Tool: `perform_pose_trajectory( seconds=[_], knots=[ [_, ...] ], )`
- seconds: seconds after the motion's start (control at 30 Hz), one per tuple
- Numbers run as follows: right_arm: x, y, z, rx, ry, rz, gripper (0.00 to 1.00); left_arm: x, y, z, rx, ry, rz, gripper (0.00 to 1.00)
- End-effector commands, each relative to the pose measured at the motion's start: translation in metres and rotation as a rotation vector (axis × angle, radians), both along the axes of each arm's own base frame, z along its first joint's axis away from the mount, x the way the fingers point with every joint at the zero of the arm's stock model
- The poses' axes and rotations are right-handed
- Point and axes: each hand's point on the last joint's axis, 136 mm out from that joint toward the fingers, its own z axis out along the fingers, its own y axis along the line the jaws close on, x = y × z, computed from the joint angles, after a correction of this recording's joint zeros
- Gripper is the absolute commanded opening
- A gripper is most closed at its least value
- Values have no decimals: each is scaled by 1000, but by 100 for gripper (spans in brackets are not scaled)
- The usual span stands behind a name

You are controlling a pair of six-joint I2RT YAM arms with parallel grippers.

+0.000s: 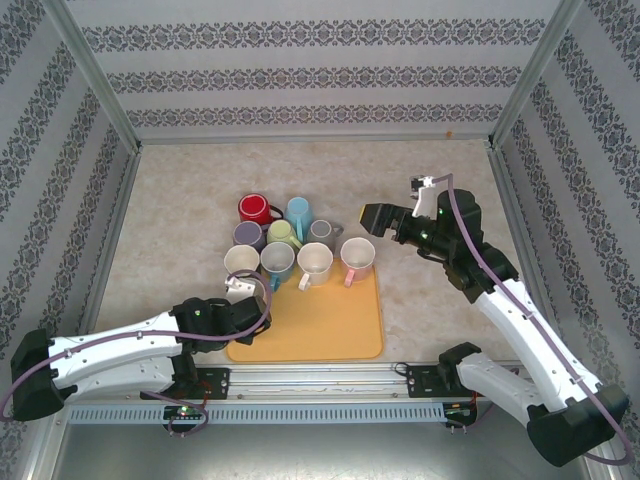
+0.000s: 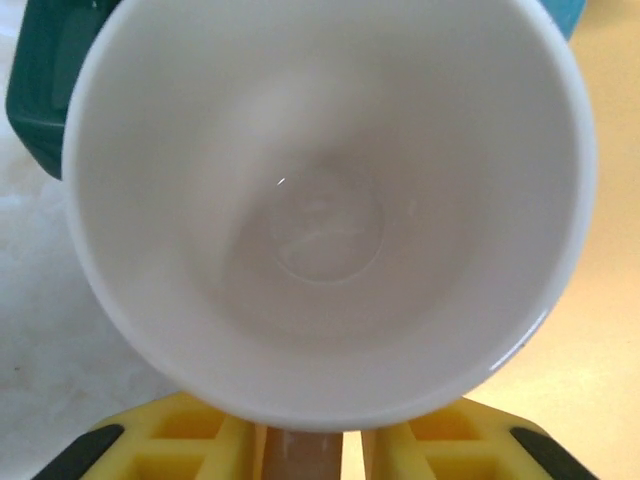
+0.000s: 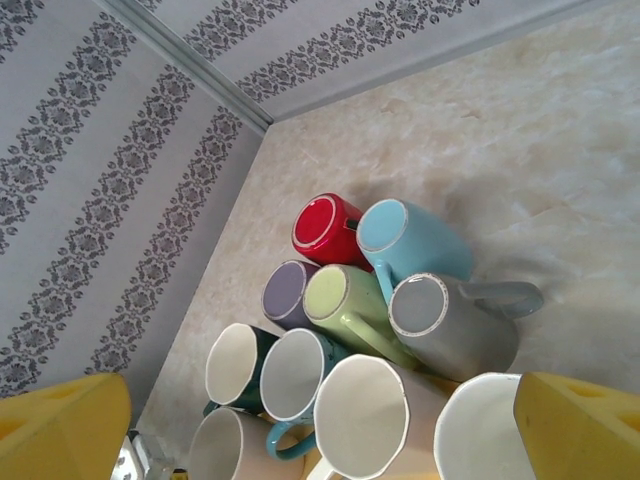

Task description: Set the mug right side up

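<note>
Your mug [image 1: 241, 262] stands mouth-up at the tray's [image 1: 340, 330] left edge — release step, I judge — left gripper [image 1: 238, 284] about its handle [image 2: 303, 458], clamped or loose I cannot tell; next, open, back straight off.

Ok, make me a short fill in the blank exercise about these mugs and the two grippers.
1. The right gripper holds its jaws ___, nothing between them.
2. The mat is ___ in colour.
3. The mug at the left gripper is ___ inside.
4. In the top view, the red mug sits to the ___ of the light blue mug.
Missing words: open; orange; white; left.
</note>
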Motion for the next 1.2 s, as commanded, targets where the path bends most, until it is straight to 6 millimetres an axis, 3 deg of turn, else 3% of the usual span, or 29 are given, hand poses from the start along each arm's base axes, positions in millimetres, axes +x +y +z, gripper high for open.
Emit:
perform_pose_trajectory(
  seconds=[0.0,0.17,0.3,0.43,0.63,0.87,0.97,1.03,1.17],
  knots=[
    [1,3,0,-11,-23,28,98,7,0,5,-16,-26,41,31],
    [3,6,-1,-18,-20,35,98,5,7,8,-5,-27,59,39],
    [4,9,-4,-50,-24,42,98,4,15,11,-3,-37,82,40],
    [4,22,-9,-141,-43,74,98,4,15,18,-28,-45,87,40],
    [7,54,-11,-240,-82,190,98,-1,-1,27,-42,5,5,43],
    [33,75,-22,-404,-84,227,98,5,-12,89,-123,-72,-71,45],
    [49,83,-35,-428,-41,211,98,12,-16,121,-137,-132,-110,52],
    [60,89,-44,-440,-30,190,98,24,-11,135,-137,-157,-83,54],
    [83,100,-61,-479,-1,160,98,54,-9,144,-204,-138,-47,54]
  ],
)
